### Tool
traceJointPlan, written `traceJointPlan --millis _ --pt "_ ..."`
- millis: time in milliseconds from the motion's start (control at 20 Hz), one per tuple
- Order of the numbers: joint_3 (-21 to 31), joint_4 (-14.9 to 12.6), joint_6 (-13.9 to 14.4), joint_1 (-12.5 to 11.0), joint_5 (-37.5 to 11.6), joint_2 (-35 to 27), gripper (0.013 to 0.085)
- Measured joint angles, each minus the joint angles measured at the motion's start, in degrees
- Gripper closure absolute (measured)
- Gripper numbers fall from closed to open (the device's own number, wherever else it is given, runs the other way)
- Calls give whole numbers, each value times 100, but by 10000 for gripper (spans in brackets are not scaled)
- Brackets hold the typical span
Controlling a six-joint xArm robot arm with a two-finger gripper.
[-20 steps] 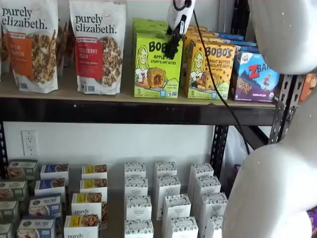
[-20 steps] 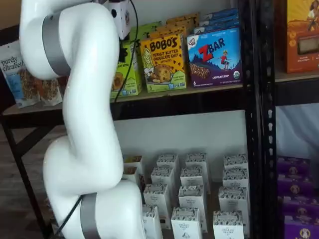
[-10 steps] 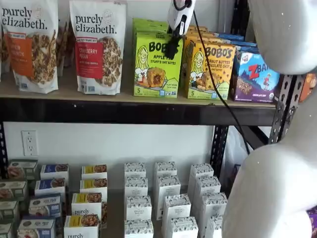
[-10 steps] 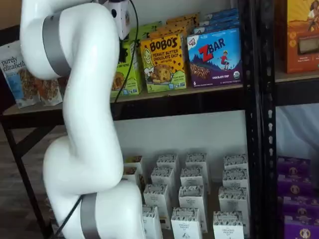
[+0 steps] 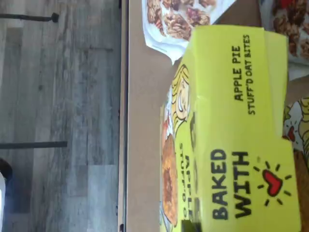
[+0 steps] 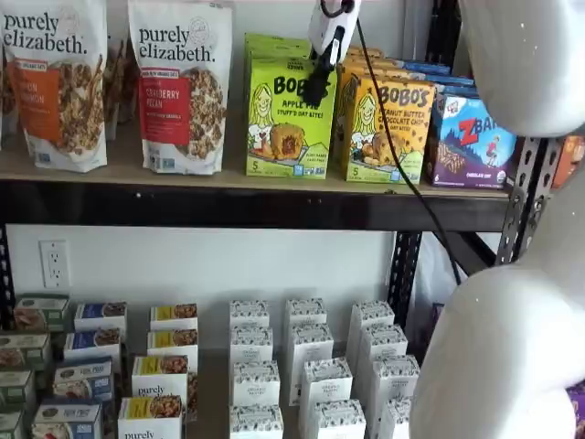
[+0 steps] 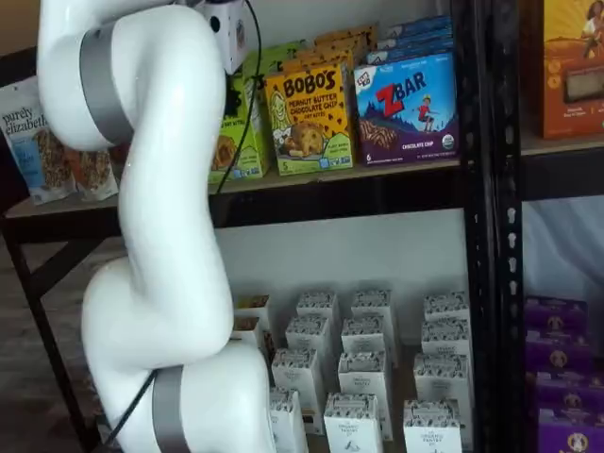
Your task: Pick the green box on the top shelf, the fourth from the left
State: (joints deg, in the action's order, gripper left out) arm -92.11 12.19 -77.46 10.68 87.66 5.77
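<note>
hidden: arm [image 7: 160,236] covers part of green box [image 6: 289,114] | gripper [image 6: 315,90] pinches its top (fingers side-on) | beside: yellow box [image 6: 388,128] on top shelf [image 6: 247,206]

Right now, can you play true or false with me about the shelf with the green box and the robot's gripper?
1. The gripper is at the green box. True; its fingers are closed on the box's top.
2. The green box lies on the floor. False; it is at the top shelf.
3. A yellow-orange Bobo's box sits beside the green box. True.
4. The ZBar box is red. False; it is blue.
</note>
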Motion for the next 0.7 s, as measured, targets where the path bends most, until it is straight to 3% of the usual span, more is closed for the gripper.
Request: traceJointPlan --millis 700 --pt "136 16 82 58 414 264 770"
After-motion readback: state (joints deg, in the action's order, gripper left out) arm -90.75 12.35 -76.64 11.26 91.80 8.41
